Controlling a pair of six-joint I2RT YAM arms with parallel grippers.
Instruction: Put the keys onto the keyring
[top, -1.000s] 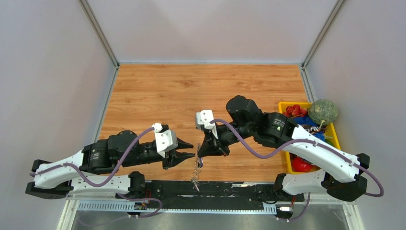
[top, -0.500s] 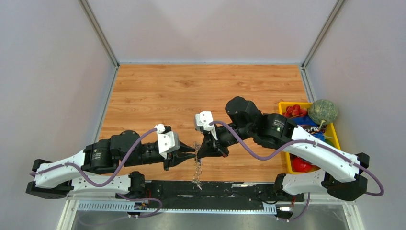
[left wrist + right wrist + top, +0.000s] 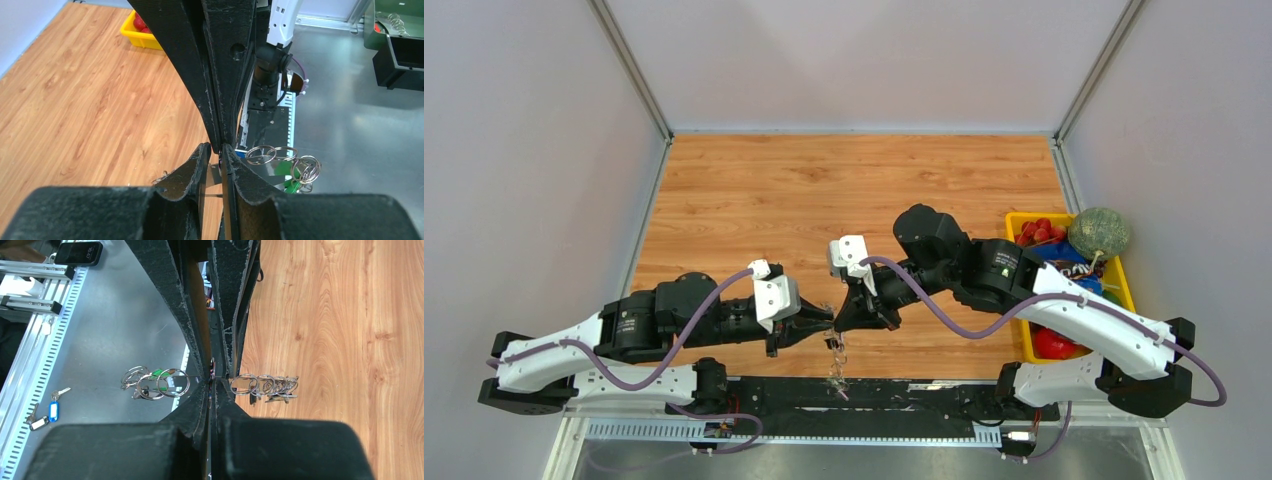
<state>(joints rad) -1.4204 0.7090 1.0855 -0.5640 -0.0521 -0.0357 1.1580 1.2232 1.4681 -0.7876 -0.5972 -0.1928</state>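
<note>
Top external view.

Entry one, left arm (image 3: 624, 335): lying low and stretching rightward along the far side of the black rail (image 3: 924, 395). Its forearm is running almost parallel to that rail, and the left gripper (image 3: 824, 320) is pointing right. Its fingers (image 3: 192, 171) are standing a narrow gap apart. A pale sliver is showing in the gap, but whether they are pinching it cannot be told.

Entry two, right arm (image 3: 1074, 310): rising from the rail's right end, folding at an elbow well beyond the rail, then sloping back toward it. The right gripper (image 3: 842, 322) is pointing left. Its fingers are pressing fully together, meeting the left gripper tip to tip and nipping the thin wire of the keyring (image 3: 192, 375).

Entry three, keyring: hanging off the table just beyond the rail, left of the rail's middle, held at the meeting fingertips. Small rings (image 3: 141, 388) are bunching on either side of the grip. One bunch is carrying a green tag (image 3: 159, 372), the other some dark keys (image 3: 280, 398).

Entry four, loose items: a blue-tagged key (image 3: 54, 411) and a silver key (image 3: 61, 391) are lying on the grey metal surface (image 3: 110, 325). That surface is on the rail's side away from the wooden table (image 3: 824, 190), and both keys are well apart from the keyring.
</note>
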